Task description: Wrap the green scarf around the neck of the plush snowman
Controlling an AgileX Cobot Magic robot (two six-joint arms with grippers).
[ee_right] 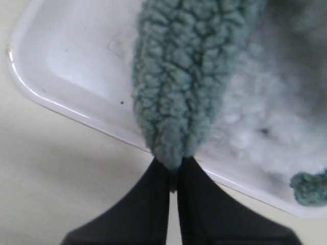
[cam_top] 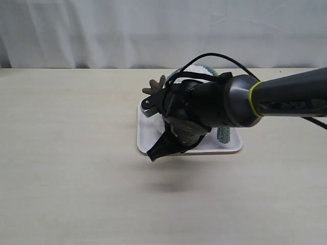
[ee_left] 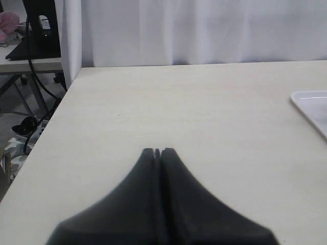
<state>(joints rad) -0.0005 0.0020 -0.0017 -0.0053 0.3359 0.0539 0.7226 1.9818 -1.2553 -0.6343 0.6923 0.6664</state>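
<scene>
At the left edge of the bench (ee_left: 179, 112) the left hand (ee_left: 157, 152) had its jaws pressed together on nothing, well apart from the work; its own view caught only a corner of the white tray (ee_left: 310, 101). Near the middle of the bench the tray carried the plush snowman (ee_right: 255, 122); the exterior view gave little of it beyond a brown twig arm (cam_top: 155, 86), the right arm lying across the rest. The right hand (ee_right: 173, 171) was clamped on one rounded end of the green scarf (ee_right: 176, 87), just at the tray's near rim; only the right wrist view showed that grip. The exterior view alone showed scarf arching past the far side of the plush and hanging at its right. The end was therefore secured; the wrap itself probably remained undone, though the neck was hidden.
</scene>
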